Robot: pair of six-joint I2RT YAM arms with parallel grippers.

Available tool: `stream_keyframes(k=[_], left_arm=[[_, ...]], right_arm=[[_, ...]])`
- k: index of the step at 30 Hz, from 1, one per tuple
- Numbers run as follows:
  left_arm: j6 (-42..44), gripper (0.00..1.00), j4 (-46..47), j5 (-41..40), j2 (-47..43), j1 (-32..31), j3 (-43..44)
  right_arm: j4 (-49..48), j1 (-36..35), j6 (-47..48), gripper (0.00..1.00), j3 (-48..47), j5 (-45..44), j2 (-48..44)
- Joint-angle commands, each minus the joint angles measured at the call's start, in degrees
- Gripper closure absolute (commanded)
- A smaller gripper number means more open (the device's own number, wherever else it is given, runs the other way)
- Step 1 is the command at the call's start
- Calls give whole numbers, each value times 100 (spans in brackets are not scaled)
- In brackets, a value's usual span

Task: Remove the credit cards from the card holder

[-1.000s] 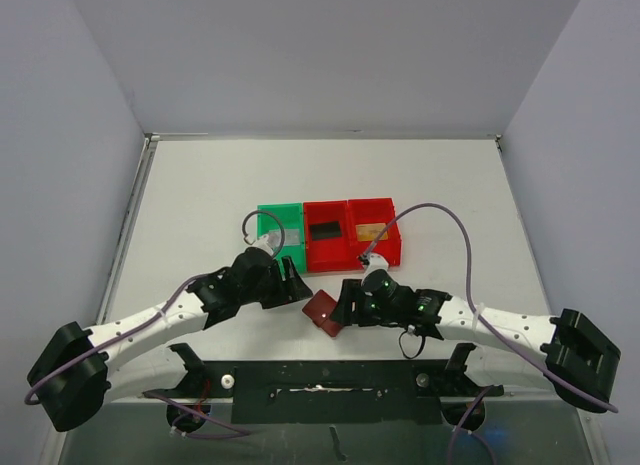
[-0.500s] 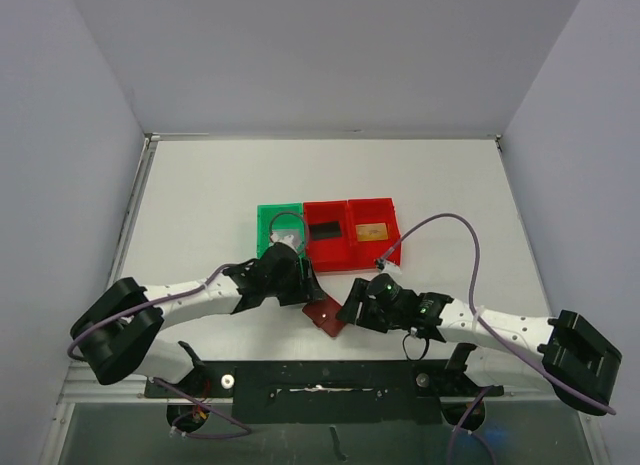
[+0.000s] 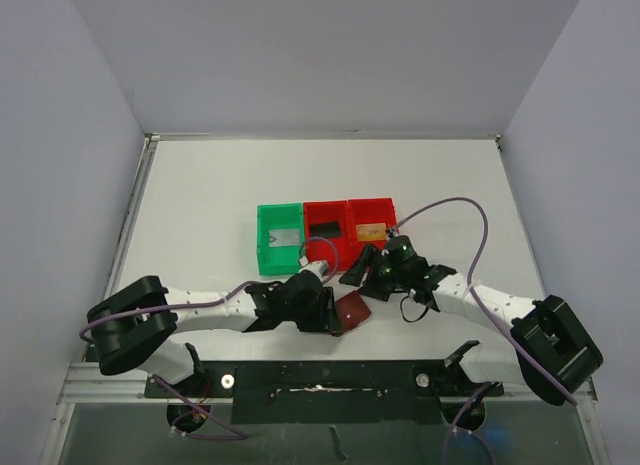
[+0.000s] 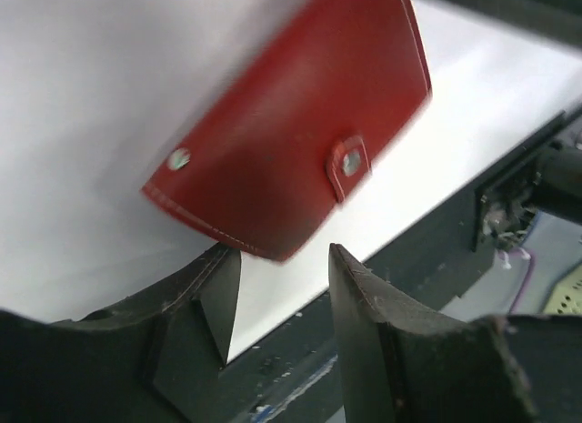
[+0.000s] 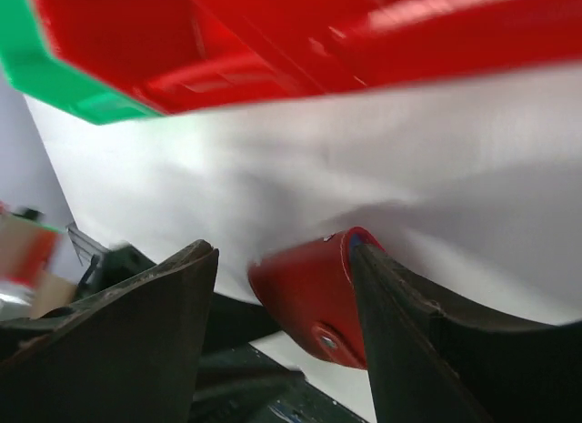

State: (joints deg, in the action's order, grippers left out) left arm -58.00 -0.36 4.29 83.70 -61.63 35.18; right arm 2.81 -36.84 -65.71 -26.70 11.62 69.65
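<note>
Card holder (image 3: 352,310) shut, low centre on the surface (image 3: 200,215), your left pincer (image 4: 280,259) part shut at its corner, your right pincer (image 5: 284,250) wide, empty, green bin (image 3: 275,266) holds silver-grey card (image 3: 283,238), red bins (image 3: 325,254) hold black card (image 3: 323,229), gold card (image 3: 370,232)

Table (image 3: 220,185): white, flat top, enclosed by pale grey walls on the left (image 3: 60,135), far (image 3: 320,55) and right (image 3: 590,115) sides.
Bins: three small open plastic bins in a touching row near the table's middle. Green bin (image 3: 261,240) at left, red bin (image 3: 309,235) in the middle, second red bin (image 3: 371,203) at right.
</note>
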Motion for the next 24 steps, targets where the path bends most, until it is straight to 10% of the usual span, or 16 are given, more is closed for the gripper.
stream_keyframes(k=[1,11,24], left_arm=[[-415,59,918,-119,102,-440,187],[-780,56,-40,-1803,-1221,-601,-68],[492,55,545,15,-611,964,21]], right_arm=[[209,106,838,38,-943,358,238],[1983,73,802,32,-854,-985,-662],[429,-381,-343,45,396,-734,-897]])
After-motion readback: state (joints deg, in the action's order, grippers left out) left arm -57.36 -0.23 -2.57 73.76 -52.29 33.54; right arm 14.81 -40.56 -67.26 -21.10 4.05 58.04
